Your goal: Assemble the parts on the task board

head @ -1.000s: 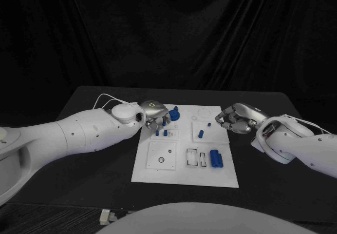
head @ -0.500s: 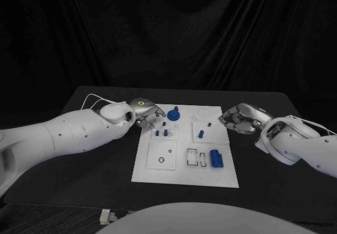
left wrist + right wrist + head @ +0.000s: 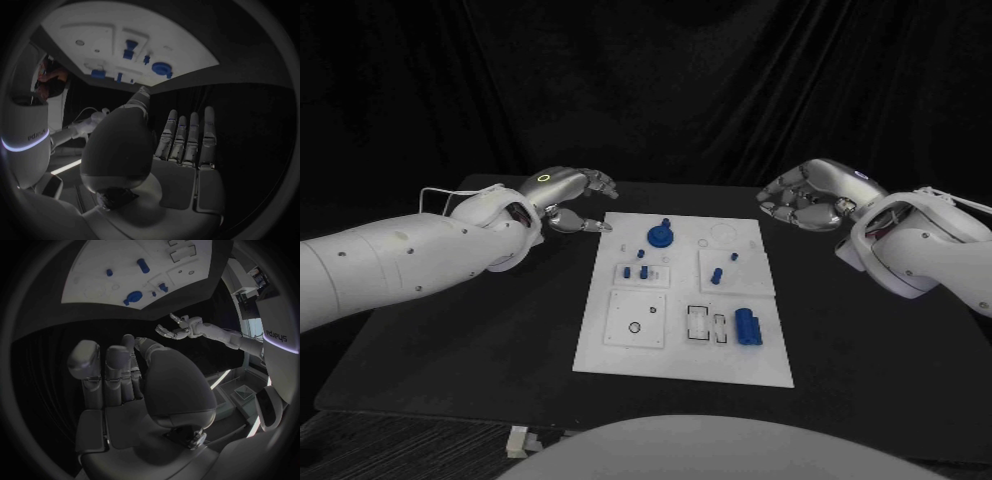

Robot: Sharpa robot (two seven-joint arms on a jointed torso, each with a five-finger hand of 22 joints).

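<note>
While both arms sit off the board, the task board (image 3: 629, 352) lies flat in the middle of the black bench (image 3: 473, 330), long side running away from the robot.

Left hand (image 3: 567, 203) hovers off the board's far left corner, above bare bench, holding nothing; fingers straight and side by side in the left wrist view (image 3: 187, 137), thumb (image 3: 139, 102) apart from them. One fingertip comes close to the board's far left corner in the head view; contact cannot be told.

Right hand (image 3: 808, 197) hovers off the board's far right corner, well apart from the left hand, nothing in it. Fingers partly curled in the head view; in the right wrist view they stand side by side (image 3: 106, 372), thumb apart. That view also shows the left hand, fingers spread.

Parts on the board:
- round blue knob part (image 3: 659, 236) at the far end, a small stub just behind it, a faint ring outline (image 3: 720, 232) beside it.
- small blue pegs (image 3: 638, 271) standing on the left middle plate.
- 2 small blue pegs (image 3: 721, 270) on the right middle plate.
- blue cylinder (image 3: 746, 326) lying near the right edge, beside rectangular slot outlines (image 3: 697, 322).
- near left plate with a small dark ring (image 3: 633, 327).

No hand touches any part.
</note>
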